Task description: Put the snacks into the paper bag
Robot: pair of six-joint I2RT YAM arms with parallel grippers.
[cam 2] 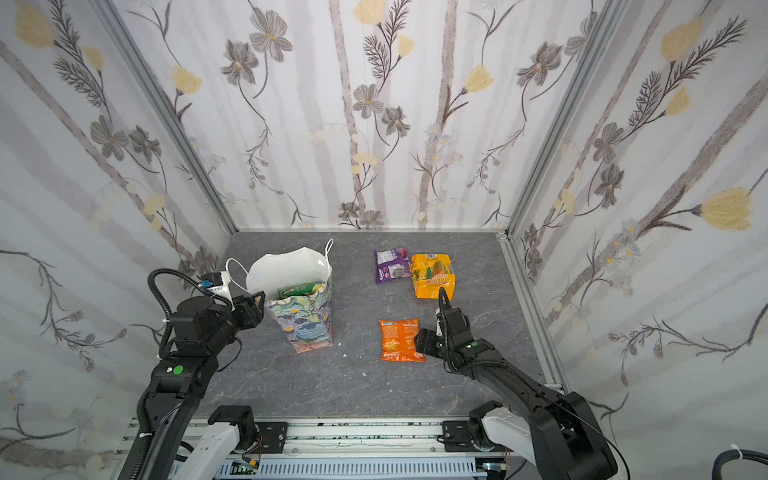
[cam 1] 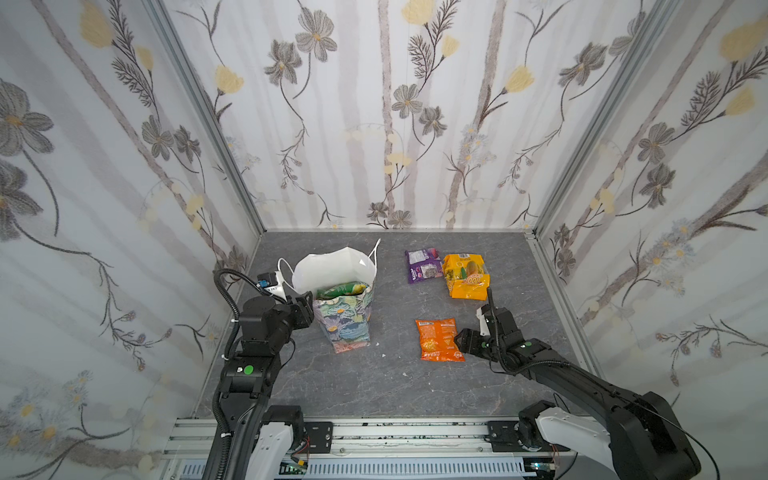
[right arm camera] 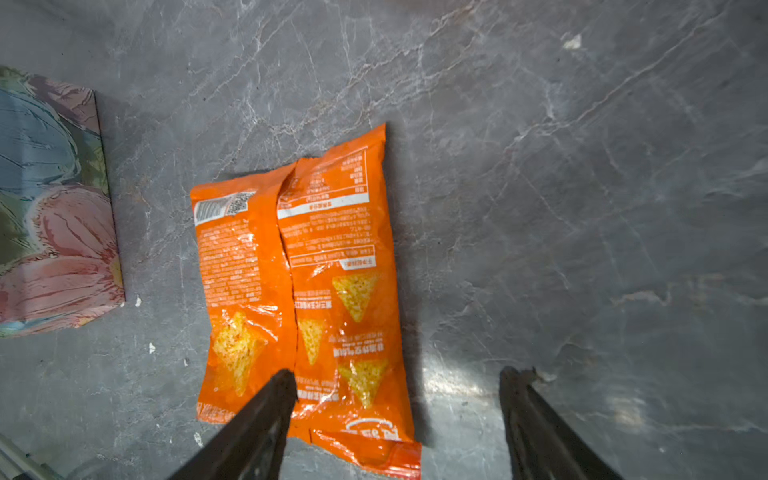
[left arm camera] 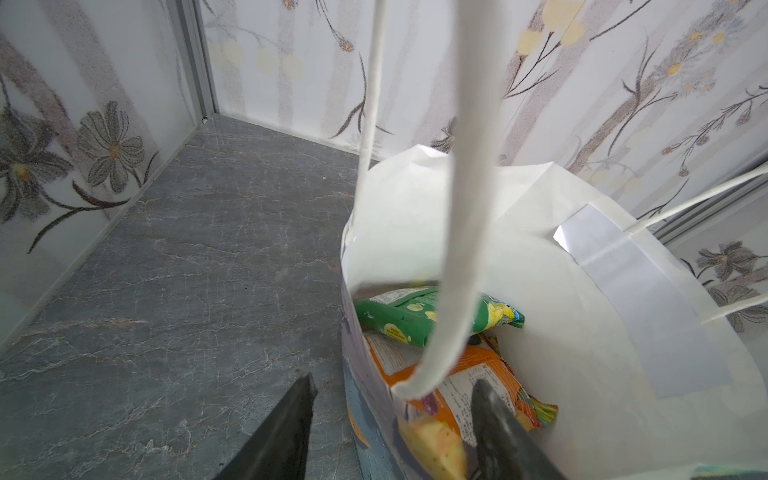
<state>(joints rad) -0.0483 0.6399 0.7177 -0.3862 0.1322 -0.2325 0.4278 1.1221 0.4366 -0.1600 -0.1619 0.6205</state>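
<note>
**Bag upright at left, three packets out on the table**

Paper bag (cam 1: 345, 320) (cam 2: 307, 320) stands upright on the grey marbled table (cam 1: 374, 382), left of centre, mouth open, white inside showing. Left gripper (left arm camera: 395, 388) sits at the bag's near-left rim. In the left wrist view its fingers are apart and straddle the wall, one outside over the table and one inside the bag. The paper is between them, not pinched. A white cord handle (left arm camera: 469, 208) loops down in front of the lens.

Inside the bag: a green packet (left arm camera: 415, 311) on top, its edge also visible in a top view (cam 1: 343, 289). Under it lies a second orange packet (left arm camera: 490, 370). A pale yellow packet (left arm camera: 432, 449) is lowest in view, partly hidden by the inner finger.

Out on the table, in both top views:
- orange packet (cam 1: 439, 338) (cam 2: 400, 338), flat, printed back up, right of the bag and well apart from it
- purple packet (cam 1: 423, 266) (cam 2: 391, 266), farther back
- yellow packet (cam 1: 465, 274) (cam 2: 432, 274), just beside the purple one, edges touching or nearly so; cannot tell which

Right gripper (right arm camera: 399, 378) hangs low at the orange packet's (right arm camera: 299, 270) near-right end, jaws wide apart and holding nothing. One finger (right arm camera: 266, 415) is over the packet, the other (right arm camera: 536, 415) over bare table. Whether the first finger touches the wrapper cannot be told.
</note>
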